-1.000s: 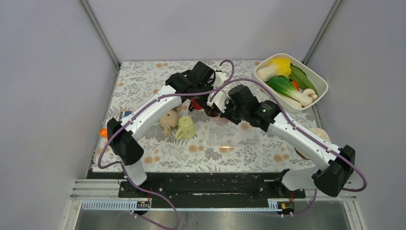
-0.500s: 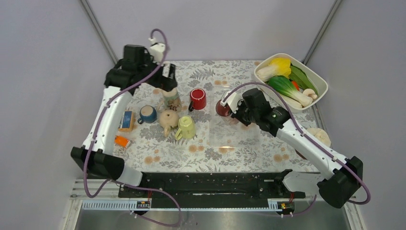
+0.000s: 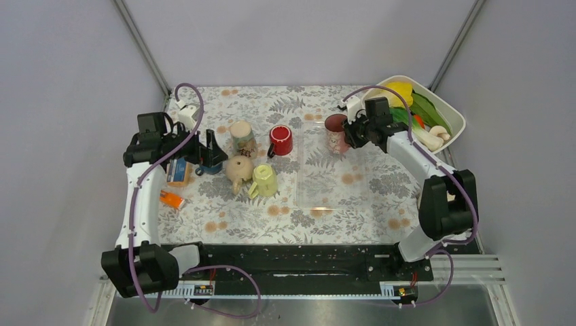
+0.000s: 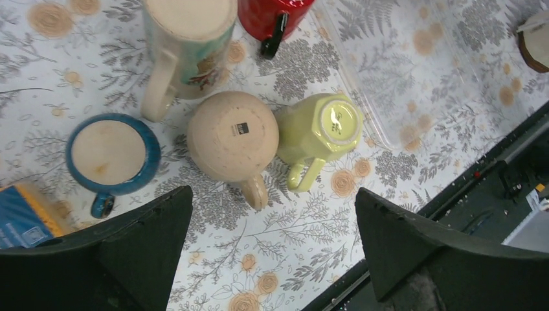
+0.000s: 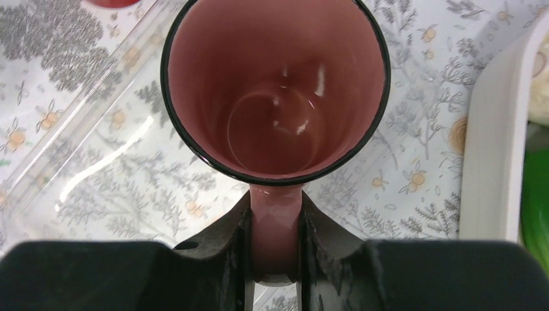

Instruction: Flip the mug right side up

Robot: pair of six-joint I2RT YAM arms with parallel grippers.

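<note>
A dusky pink mug (image 3: pixel 335 130) is upright with its mouth facing up, near the far end of the clear tray (image 3: pixel 326 183). My right gripper (image 3: pixel 352 129) is shut on its handle. In the right wrist view I look straight down into the empty mug (image 5: pixel 275 97), and the gripper (image 5: pixel 275 240) has a finger on each side of the handle. I cannot tell whether the mug's base touches the table. My left gripper (image 3: pixel 209 153) is open and empty above the blue mug; in its wrist view the gripper (image 4: pixel 273 194) hovers over the mug cluster.
At the left, base up, are a blue mug (image 4: pixel 111 152), a beige mug (image 4: pixel 232 135), a yellow-green mug (image 4: pixel 320 126) and a tall patterned mug (image 4: pixel 188 39). A red mug (image 3: pixel 280 139) is near them. A white basket (image 3: pixel 455 129) of vegetables is at the back right. A blue box (image 3: pixel 178 171) is at the left.
My right gripper has carried the pink mug back and to the right, and it now stands mouth up. My left arm has pulled back to the left and forward, over the blue mug.
</note>
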